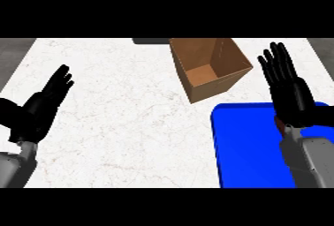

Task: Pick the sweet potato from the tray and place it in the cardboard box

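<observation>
An open cardboard box point(212, 66) stands tilted on the white counter, at the back and right of middle. A blue tray point(248, 145) lies in front of it at the lower right. My right hand point(290, 95) is open, fingers straight and pointing away, above the tray's far right part. A thin reddish-brown sliver of the sweet potato point(278, 126) shows at the left edge of my right wrist; the forearm hides the rest of it. My left hand point(42, 106) rests open at the left edge, fingers up, far from the tray and the box.
The white marbled counter point(124, 123) spreads between my two arms. A dark grey object point(151, 40) sits at the counter's far edge, just left of the box. Grey floor shows beyond the counter's left and right corners.
</observation>
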